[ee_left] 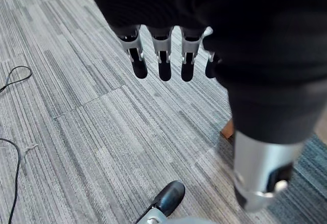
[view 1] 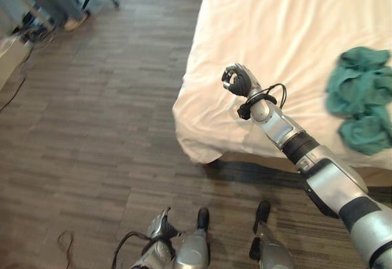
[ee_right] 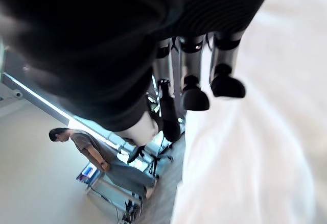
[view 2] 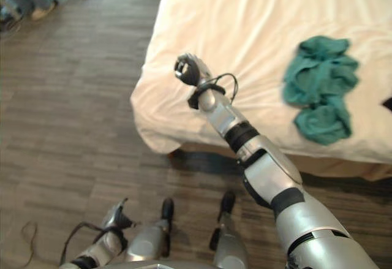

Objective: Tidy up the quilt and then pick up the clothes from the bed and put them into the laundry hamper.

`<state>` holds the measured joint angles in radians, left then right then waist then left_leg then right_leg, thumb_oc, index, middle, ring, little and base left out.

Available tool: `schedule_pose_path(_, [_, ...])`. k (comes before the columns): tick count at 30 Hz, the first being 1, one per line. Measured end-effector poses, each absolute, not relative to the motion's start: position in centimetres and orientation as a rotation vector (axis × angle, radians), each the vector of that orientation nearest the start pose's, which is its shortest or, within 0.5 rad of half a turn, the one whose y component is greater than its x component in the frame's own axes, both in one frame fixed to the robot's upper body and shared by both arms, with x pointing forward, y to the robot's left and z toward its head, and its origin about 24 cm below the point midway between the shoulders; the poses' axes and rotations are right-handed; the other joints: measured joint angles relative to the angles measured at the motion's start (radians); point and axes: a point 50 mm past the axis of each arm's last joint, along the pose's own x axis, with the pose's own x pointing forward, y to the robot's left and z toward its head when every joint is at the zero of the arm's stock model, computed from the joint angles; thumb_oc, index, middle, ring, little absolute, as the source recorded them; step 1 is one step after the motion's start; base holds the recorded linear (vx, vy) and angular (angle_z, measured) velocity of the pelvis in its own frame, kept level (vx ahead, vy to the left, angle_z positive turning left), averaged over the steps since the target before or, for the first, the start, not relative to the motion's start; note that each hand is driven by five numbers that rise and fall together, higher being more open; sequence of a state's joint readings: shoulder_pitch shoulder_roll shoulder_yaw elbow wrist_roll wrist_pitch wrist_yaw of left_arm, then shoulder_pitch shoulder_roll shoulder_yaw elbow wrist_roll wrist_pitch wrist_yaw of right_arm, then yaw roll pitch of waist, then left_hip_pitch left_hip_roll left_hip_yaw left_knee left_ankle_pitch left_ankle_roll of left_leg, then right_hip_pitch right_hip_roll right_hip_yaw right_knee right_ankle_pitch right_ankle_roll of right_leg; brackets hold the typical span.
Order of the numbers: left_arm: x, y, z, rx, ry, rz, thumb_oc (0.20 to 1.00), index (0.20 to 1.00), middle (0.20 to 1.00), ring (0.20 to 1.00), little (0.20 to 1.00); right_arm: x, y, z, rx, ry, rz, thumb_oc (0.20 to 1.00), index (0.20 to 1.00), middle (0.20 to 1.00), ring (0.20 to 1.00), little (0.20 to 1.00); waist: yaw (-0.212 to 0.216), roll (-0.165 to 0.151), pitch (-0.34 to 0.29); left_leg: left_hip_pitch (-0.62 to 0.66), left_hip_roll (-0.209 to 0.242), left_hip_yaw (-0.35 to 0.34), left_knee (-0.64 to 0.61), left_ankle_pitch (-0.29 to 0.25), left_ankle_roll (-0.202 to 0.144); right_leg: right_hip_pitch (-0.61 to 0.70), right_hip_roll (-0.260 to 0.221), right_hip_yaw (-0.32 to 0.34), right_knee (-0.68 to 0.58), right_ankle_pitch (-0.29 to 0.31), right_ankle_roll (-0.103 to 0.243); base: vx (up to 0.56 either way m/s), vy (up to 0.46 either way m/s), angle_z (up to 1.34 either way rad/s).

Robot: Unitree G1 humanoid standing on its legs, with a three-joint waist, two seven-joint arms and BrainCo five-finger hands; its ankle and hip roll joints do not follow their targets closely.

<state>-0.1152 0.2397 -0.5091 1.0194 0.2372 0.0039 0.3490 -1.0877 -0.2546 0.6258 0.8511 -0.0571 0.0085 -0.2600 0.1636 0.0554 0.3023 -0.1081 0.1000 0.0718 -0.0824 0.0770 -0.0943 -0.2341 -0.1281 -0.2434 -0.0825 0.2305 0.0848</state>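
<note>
Two robot hands empty: right robot hand (view 1: pixel 237 78) curled, hovering over quilt (view 1: pixel 275 30) near bed corner; left robot hand (ee_left: pixel 163 55) hanging relaxed above floor (ee_left: pixel 102 132); green clothes (view 1: pixel 361 100) lying on quilt

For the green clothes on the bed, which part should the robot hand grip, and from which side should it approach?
Probably the bunched middle of the green clothes, taken from above. They lie crumpled in raised folds on the flat quilt, so fingers closing down over a fold can gather cloth. The right robot hand is the closer one, raised over the quilt to the pile's left; the left robot hand hangs over the floor.
</note>
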Motion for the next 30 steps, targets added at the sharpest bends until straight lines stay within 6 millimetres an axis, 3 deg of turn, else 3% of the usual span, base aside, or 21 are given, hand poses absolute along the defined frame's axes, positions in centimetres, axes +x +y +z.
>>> schedule_pose_path(1, [17.6,18.4,-13.0,0.872,0.742,-0.159,1.0,1.0,1.0,1.0,1.0,40.5,-7.5,16.7,-0.797,-0.247,0.144,0.2,0.2,0.2,0.2,0.2,0.017,0.008,0.012,-0.024,0.001,-0.011,0.0,0.009,0.001,-0.006,-0.001,-0.016,0.001,0.0,-0.001,-0.13,-0.104,0.7])
schedule_pose_path(2, [18.5,17.9,-12.6,0.881,0.705,-0.174,1.0,1.0,1.0,1.0,1.0,41.0,-9.7,15.1,-0.793,-0.137,0.083,0.2,0.2,0.2,0.2,0.2,0.026,0.021,0.028,-0.052,0.002,-0.051,0.0,0.015,-0.006,-0.02,-0.004,-0.051,0.0,-0.004,-0.006,-0.04,-0.033,0.69])
schedule_pose_path(4, [19.4,17.4,-12.2,0.881,0.673,-0.179,1.0,1.0,1.0,1.0,1.0,41.3,-12.1,14.2,-0.81,-0.09,-0.011,0.2,0.2,0.2,0.2,0.2,0.041,0.044,0.07,-0.083,0.002,-0.097,0.0,0.034,-0.007,-0.021,-0.007,-0.099,0.0,-0.008,-0.012,-0.05,-0.001,0.69])
schedule_pose_path(6, [19.0,17.8,-12.5,0.887,0.7,-0.17,1.0,1.0,1.0,1.0,1.0,41.3,-12.4,14.7,-0.786,-0.116,-0.036,0.2,0.2,0.2,0.2,0.2,0.039,0.043,0.084,-0.084,0.001,-0.101,0.0,0.036,-0.009,-0.019,-0.008,-0.104,0.0,-0.01,-0.014,-0.02,0.023,0.22])
schedule_pose_path(11, [18.1,18.3,-12.9,0.896,0.736,-0.166,1.0,1.0,1.0,1.0,1.0,39.9,-11.3,11.8,-0.719,-0.091,0.01,0.2,0.2,0.2,0.2,0.2,0.01,0.037,0.085,-0.049,-0.009,-0.095,0.0,0.022,-0.013,0.015,-0.017,-0.103,0.0,-0.016,-0.015,0.01,0.068,-0.01])
schedule_pose_path(12, [17.4,18.8,-13.2,0.903,0.769,-0.153,1.0,1.0,1.0,1.0,1.0,38.4,-10.2,9.6,-0.677,-0.094,0.074,0.2,0.2,0.2,0.2,0.2,-0.002,0.025,0.081,-0.034,-0.008,-0.085,0.0,0.015,-0.013,0.031,-0.018,-0.097,0.0,-0.02,-0.016,0.04,0.055,-0.11])
schedule_pose_path(13, [17.1,19.2,-13.4,0.906,0.794,-0.14,1.0,1.0,1.0,1.0,1.0,37.3,-9.9,8.8,-0.679,-0.106,0.119,0.2,0.2,0.2,0.2,0.2,-0.024,0.012,0.079,-0.024,-0.008,-0.081,0.0,0.006,-0.02,0.032,-0.016,-0.09,0.0,-0.021,-0.015,0.09,0.074,-0.15])
schedule_pose_path(14, [16.7,20.1,-13.5,0.904,0.827,-0.101,1.0,1.0,1.0,1.0,1.0,34.2,-9.1,7.3,-0.701,-0.156,0.279,0.2,0.2,0.2,0.2,0.2,-0.023,0.002,0.079,-0.015,-0.007,-0.076,0.0,0.003,-0.013,0.042,-0.017,-0.088,0.0,-0.022,-0.016,0.05,0.022,-0.16])
schedule_pose_path(15, [16.3,20.8,-13.6,0.907,0.86,-0.079,1.0,1.0,1.0,1.0,1.0,32.5,-9.1,5.4,-0.727,-0.115,0.371,0.2,0.2,0.2,0.2,0.2,-0.043,-0.015,0.078,-0.003,-0.007,-0.066,0.0,-0.005,-0.013,0.045,-0.015,-0.079,0.0,-0.023,-0.015,0.08,0.029,-0.19])
schedule_pose_path(17, [15.2,22.7,-13.9,0.922,0.947,-0.018,1.0,1.0,1.0,1.0,1.0,26.6,-11.2,-1.1,-0.726,0.13,0.537,0.2,0.2,0.2,0.2,0.2,-0.05,-0.035,0.077,0.016,-0.009,-0.049,0.0,-0.008,-0.007,0.056,-0.016,-0.065,0.0,-0.023,-0.015,0.1,0.031,-0.24])
schedule_pose_path(18, [14.9,23.3,-14.0,0.933,0.971,-0.013,1.0,1.0,1.0,1.0,1.0,24.2,-13.1,-3.3,-0.741,0.249,0.569,0.2,0.2,0.2,0.2,0.2,-0.077,-0.049,0.08,0.03,-0.011,-0.037,0.0,-0.012,-0.005,0.062,-0.017,-0.053,0.0,-0.023,-0.016,0.11,0.025,-0.36])
schedule_pose_path(19, [14.1,23.9,-14.2,0.939,1.006,-0.01,1.0,1.0,1.0,1.0,1.0,22.7,-14.5,-4.1,-0.762,0.309,0.608,0.2,0.2,0.2,0.2,0.2,-0.088,-0.058,0.078,0.043,-0.012,-0.019,-0.001,-0.018,-0.002,0.065,-0.016,-0.038,0.0,-0.021,-0.016,0.05,0.004,-0.46])
schedule_pose_path(21, [13.3,24.5,-14.4,0.947,1.049,-0.02,1.0,1.0,1.0,1.0,1.0,22.8,-15.2,-3.2,-0.828,0.278,0.638,0.2,0.2,0.2,0.2,0.2,-0.118,-0.067,0.078,0.076,-0.009,0.007,-0.004,-0.026,-0.001,0.082,-0.012,-0.016,0.0,-0.02,-0.014,0.03,0.02,-0.44])
schedule_pose_path(23, [13.6,24.5,-14.3,0.935,1.043,-0.012,1.0,1.0,1.0,1.0,1.0,24.5,-14.6,-0.2,-0.847,0.137,0.615,0.2,0.2,0.2,0.2,0.2,-0.137,-0.07,0.071,0.109,-0.003,0.035,-0.007,-0.043,-0.01,0.099,-0.003,0.011,-0.001,-0.022,-0.013,0.0,0.03,-0.46])
schedule_pose_path(24, [13.8,24.5,-14.1,0.928,1.029,-0.004,1.0,1.0,1.0,1.0,1.0,26.1,-13.2,2.9,-0.847,-0.016,0.611,0.2,0.2,0.2,0.2,0.2,-0.139,-0.076,0.066,0.112,0.001,0.063,-0.007,-0.05,-0.001,0.087,0.003,0.037,-0.001,-0.023,-0.015,-0.03,0.027,-0.62])
schedule_pose_path(27, [15.5,23.6,-13.5,0.933,0.949,-0.019,1.0,1.0,1.0,1.0,1.0,29.2,-9.8,8.9,-0.799,-0.304,0.56,0.2,0.2,0.2,0.2,0.2,-0.155,-0.074,0.059,0.111,0.0,0.098,-0.007,-0.048,0.002,0.064,0.007,0.059,0.0,-0.021,-0.012,-0.11,0.04,-0.45])
schedule_pose_path(28, [16.4,22.8,-13.1,0.938,0.882,-0.043,1.0,1.0,1.0,1.0,1.0,30.8,-7.8,12.0,-0.794,-0.433,0.531,0.2,0.2,0.2,0.2,0.2,-0.153,-0.07,0.058,0.103,-0.004,0.121,-0.005,-0.04,0.009,0.041,0.006,0.085,0.0,-0.011,-0.003,-0.08,0.012,-0.37])
schedule_pose_path(30, [17.5,21.5,-12.6,0.929,0.804,-0.073,1.0,1.0,1.0,1.0,1.0,32.9,-6.6,14.2,-0.81,-0.498,0.461,0.2,0.2,0.2,0.2,0.2,-0.153,-0.061,0.056,0.088,-0.01,0.138,0.0,-0.03,0.015,0.016,0.001,0.102,0.0,0.0,0.005,-0.11,-0.002,-0.24])
